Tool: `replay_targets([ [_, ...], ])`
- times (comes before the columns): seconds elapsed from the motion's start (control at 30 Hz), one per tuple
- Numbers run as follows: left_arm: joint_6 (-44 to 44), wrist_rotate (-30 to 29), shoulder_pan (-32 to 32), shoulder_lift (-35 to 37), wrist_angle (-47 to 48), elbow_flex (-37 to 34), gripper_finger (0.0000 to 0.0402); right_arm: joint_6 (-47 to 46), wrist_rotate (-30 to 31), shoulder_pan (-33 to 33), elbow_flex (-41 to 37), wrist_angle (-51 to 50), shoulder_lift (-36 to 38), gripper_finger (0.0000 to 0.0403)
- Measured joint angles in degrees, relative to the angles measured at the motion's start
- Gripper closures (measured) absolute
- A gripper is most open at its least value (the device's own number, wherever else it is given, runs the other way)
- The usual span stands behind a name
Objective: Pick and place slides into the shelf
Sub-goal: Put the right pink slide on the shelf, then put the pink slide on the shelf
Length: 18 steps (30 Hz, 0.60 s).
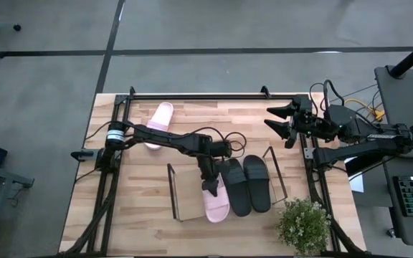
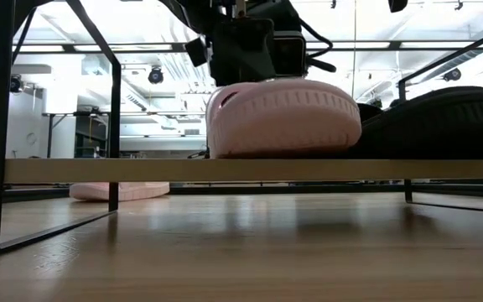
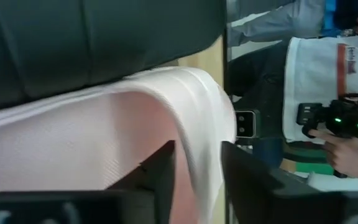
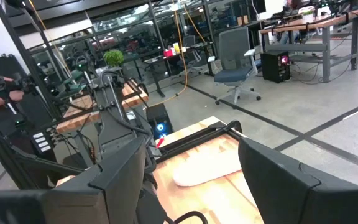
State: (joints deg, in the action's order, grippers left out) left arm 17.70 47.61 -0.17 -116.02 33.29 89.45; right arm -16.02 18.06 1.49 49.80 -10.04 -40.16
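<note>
One pale pink slide point(image 1: 216, 202) lies on the shelf point(image 1: 173, 193), sole down on the wooden base point(image 2: 225, 170). Two black slides point(image 1: 248, 185) lie side by side just to its right on the same base. The second pink slide point(image 1: 160, 122) rests on the table near the far left corner, also seen in the low view point(image 2: 120, 190). My left gripper point(image 1: 210, 183) is over the shelved pink slide point(image 2: 283, 117), partly open at its strap. My right gripper point(image 1: 279, 122) hangs open and raised by the table's far right edge, touching nothing. My left gripper has the pink slide's wide strap near its edge point(image 3: 207, 134), between the two fingers point(image 3: 253, 186), coming from above at a slant. The slide sits flat on the shelf base, not lifted.
The shelf's black wire end frames point(image 1: 278, 175) stand at either side of the slides. A potted plant point(image 1: 303, 226) sits at the table's near right corner. The big black frame point(image 1: 192, 95) edges the table. A person's hand point(image 3: 347, 149) shows beyond the table.
</note>
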Motion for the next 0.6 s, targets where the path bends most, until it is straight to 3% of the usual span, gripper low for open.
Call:
replay_targets([
  [0.3,-1.8,-1.5,0.2,0.0,0.1,0.1,0.0178,0.0,0.0,0.0,0.0,0.0,0.0,0.0154],
  [0.6,-1.5,-0.6,1.4,0.4,0.4,0.2,0.016,0.0,0.0,0.0,0.0,0.0,0.0,0.0154],
])
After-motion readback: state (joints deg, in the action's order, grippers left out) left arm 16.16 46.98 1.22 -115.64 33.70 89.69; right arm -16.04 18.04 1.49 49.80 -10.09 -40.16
